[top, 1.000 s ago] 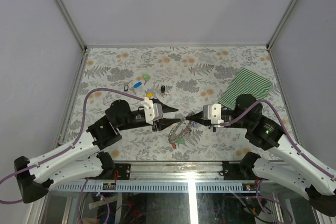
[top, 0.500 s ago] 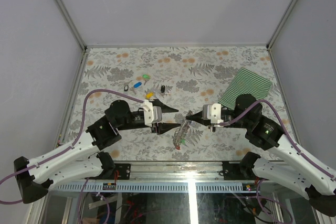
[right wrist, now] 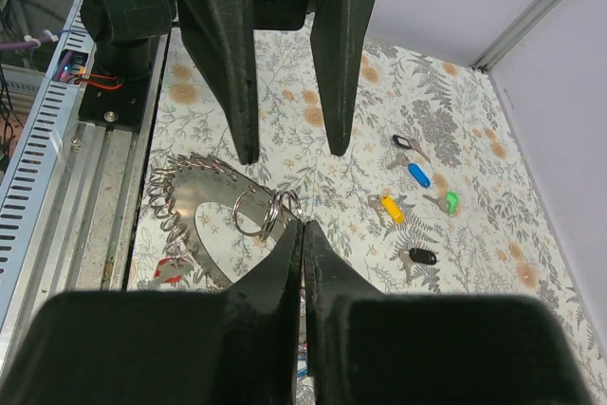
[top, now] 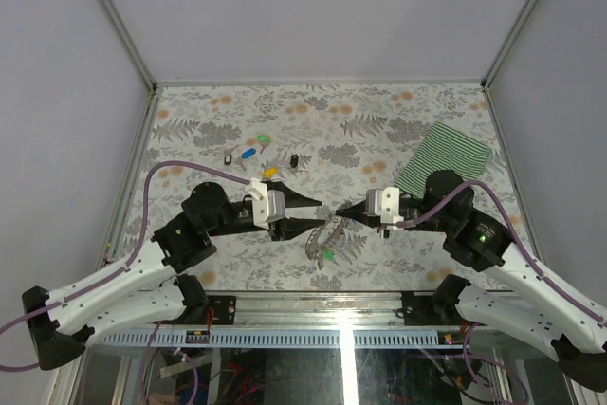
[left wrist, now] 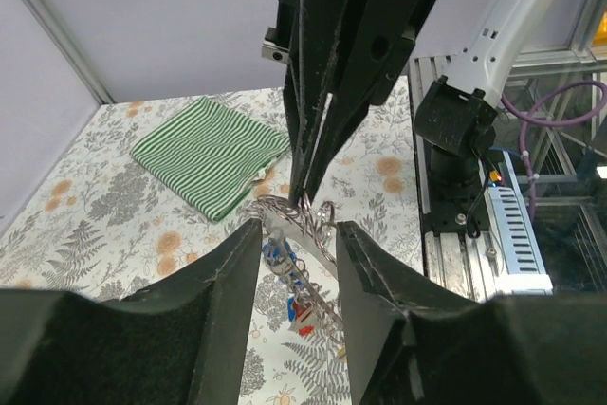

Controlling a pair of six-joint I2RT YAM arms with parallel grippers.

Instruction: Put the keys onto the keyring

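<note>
Now the left gripper [top: 324, 212] stands parted and empty, just at eleven o'clock of the keyring [top: 325, 237]. The right gripper [top: 341, 212] is clamped on its rim at one o'clock. My call: hold that pinch firm. The loose keys [top: 269, 172] lie farther out at eleven o'clock. Both wrist views show the small split rings [right wrist: 266, 211].

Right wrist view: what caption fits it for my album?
The right fingers pinch the keyring; loose keys wait beyond.

Bright, even, diffuse light; faint soft shadows on worktop [top: 379, 120]. Mild glint on keyring [right wrist: 194, 201]. Close up, left pincer [left wrist: 299, 227] dark, slightly soft.
</note>
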